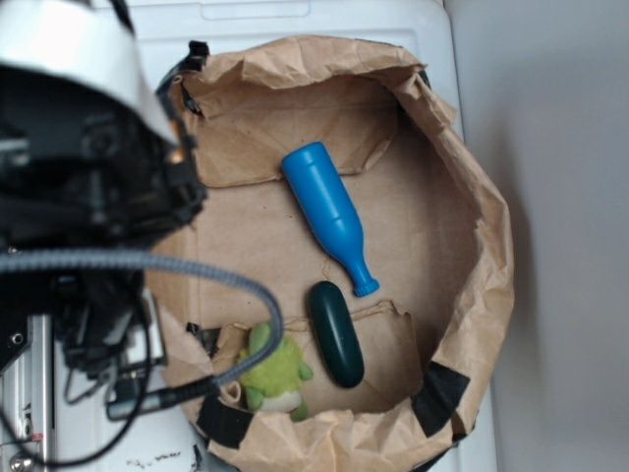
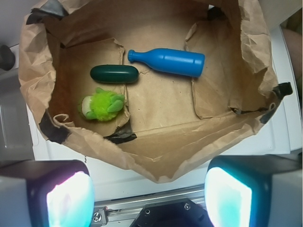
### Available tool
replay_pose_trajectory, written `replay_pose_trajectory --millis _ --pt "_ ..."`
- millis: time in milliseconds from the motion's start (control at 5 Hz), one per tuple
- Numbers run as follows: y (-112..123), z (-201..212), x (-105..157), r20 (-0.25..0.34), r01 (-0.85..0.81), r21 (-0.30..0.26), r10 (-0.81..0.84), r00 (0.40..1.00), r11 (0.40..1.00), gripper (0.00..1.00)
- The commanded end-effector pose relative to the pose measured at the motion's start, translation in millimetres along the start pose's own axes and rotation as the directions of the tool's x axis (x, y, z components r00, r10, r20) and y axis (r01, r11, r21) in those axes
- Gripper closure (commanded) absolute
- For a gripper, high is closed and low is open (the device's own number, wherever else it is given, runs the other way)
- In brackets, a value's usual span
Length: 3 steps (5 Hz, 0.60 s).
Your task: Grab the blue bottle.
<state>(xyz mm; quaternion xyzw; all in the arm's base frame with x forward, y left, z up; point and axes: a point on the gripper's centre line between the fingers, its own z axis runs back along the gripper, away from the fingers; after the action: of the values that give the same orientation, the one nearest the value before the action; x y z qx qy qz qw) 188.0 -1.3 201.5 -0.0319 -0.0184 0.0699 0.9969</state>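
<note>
Blue bottle (image 1: 328, 212) (smooth plastic) on its side

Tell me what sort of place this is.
Probably a robot test bench, not a home: a crumpled brown paper bin on a white surface holds toys, a blue bottle, a dark green oblong object and a green plush, with the open pincer above its edge.

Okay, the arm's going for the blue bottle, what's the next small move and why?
Probably move the end effector forward over the paper bag's rim toward the blue bottle. In the wrist view its fingers are spread open and sit outside the bag, holding nothing, while the bottle lies on its side on the bag floor, apart from the dark green object.
</note>
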Motion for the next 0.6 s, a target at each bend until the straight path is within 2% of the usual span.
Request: replay_pose_trajectory --millis 0,200,400 --pt "3.1 -4.8 45.9 0.006 0.131 -0.112 -0.131 0.991 0.985 0.00" --pt "4.5 -6.3 65.4 0.018 0.212 -0.160 -0.211 0.977 0.964 0.00" --pt "4.5 -6.3 65.4 0.018 0.212 -0.160 -0.211 0.977 0.964 0.00"
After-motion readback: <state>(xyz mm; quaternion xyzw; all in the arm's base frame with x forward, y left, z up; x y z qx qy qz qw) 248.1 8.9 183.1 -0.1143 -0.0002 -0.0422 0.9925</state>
